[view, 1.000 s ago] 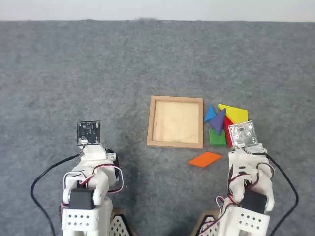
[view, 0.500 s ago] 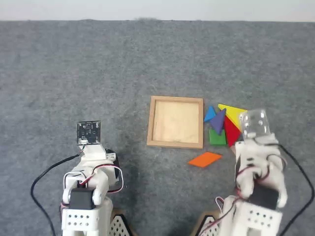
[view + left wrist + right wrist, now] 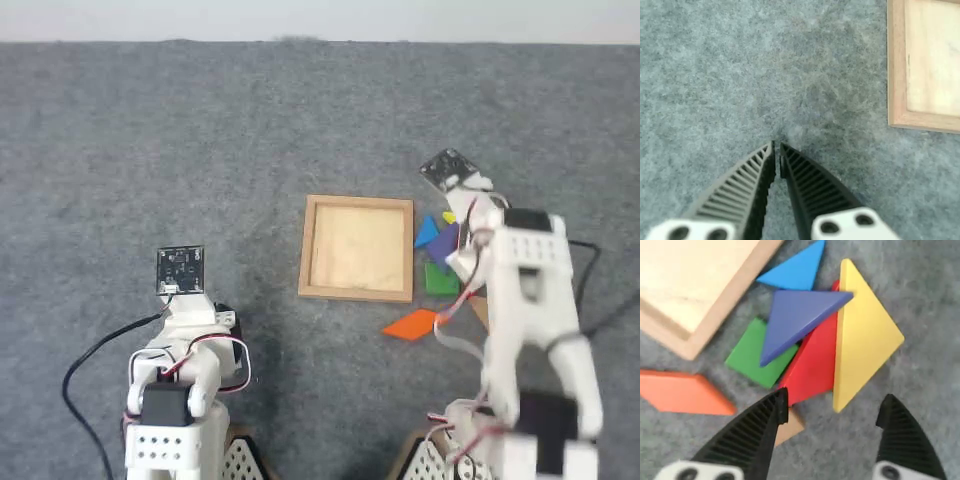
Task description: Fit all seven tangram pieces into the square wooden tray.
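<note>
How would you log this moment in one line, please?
left gripper: shut, above grey mat | right gripper: open, over yellow triangular piece | square wooden tray: no pieces in it

My left gripper (image 3: 777, 150): jaws pressed together, arm folded low. My right gripper (image 3: 835, 401): jaws spread wide, arm stretched forward.

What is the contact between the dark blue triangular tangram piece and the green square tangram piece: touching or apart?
Touching. In the right wrist view the dark blue triangle lies over the green square, covering part of it.
</note>
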